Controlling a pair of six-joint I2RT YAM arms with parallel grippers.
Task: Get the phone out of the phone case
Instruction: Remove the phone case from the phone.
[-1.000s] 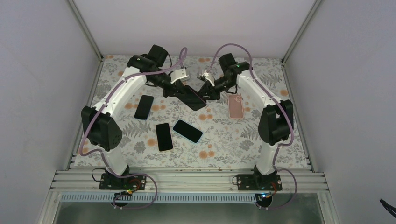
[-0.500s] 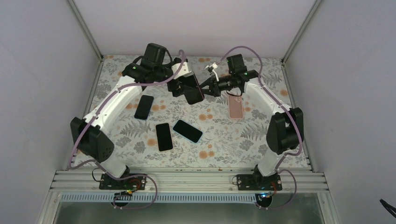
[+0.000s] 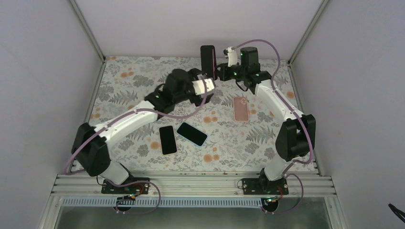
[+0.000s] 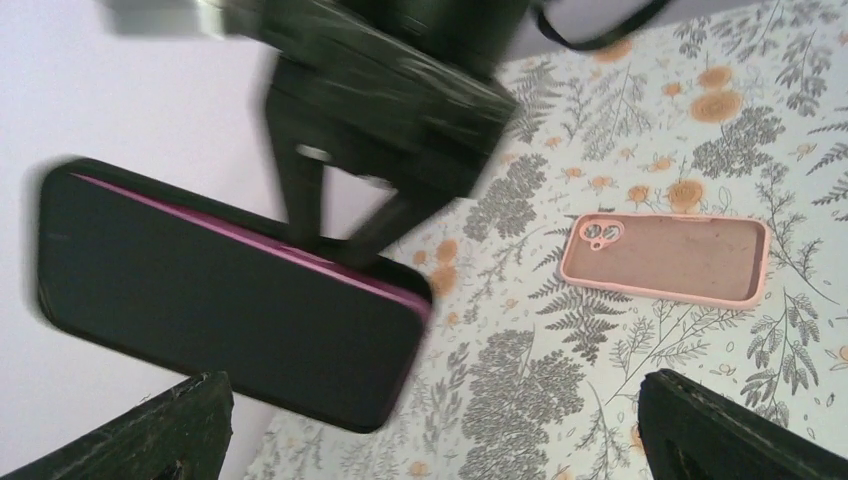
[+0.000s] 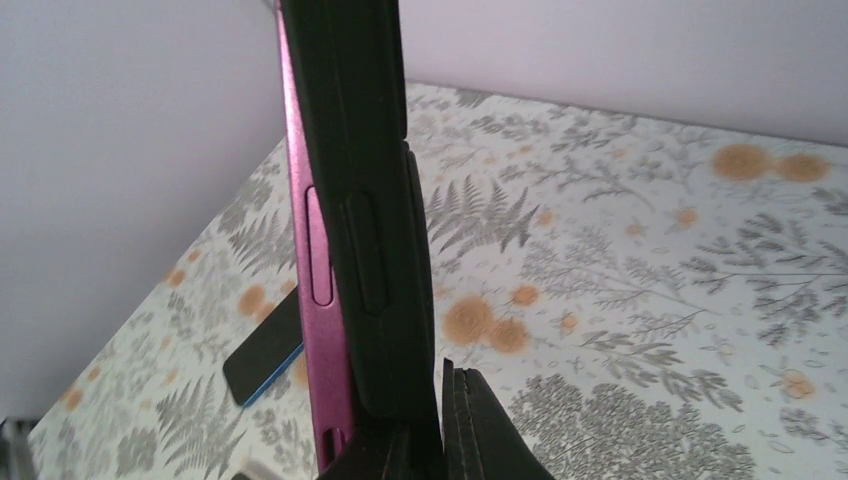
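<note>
Clamping the lower end of the cased phone, the right gripper has its fingers clenched on it and holds it upright in the air, beyond and to the left of the empty pink case lying on the counter. A magenta band runs along the phone's black side. The left gripper, left of the pink case, has its fingers spread wide, grasping nothing.
</note>
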